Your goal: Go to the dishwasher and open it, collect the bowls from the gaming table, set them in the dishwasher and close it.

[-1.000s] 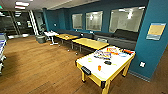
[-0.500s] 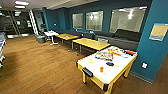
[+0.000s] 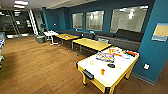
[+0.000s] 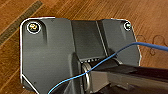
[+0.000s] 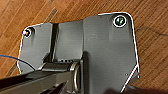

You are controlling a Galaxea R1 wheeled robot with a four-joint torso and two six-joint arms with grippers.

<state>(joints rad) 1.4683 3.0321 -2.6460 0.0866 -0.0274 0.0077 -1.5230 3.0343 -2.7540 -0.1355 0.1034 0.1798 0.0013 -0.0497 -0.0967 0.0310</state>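
Claws: can't tell if either is apart or together; both wrist views look down on wood floor. Game table sits ahead to my right, long axis running away rightward, so my right arm is nearer. Bowls, dishwasher: can't make out.

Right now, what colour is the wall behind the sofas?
Teal blue wall, clearest in the head view.

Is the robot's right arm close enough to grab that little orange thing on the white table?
Probably not: the orange thing sits on the white table, across open wood floor from the robot.
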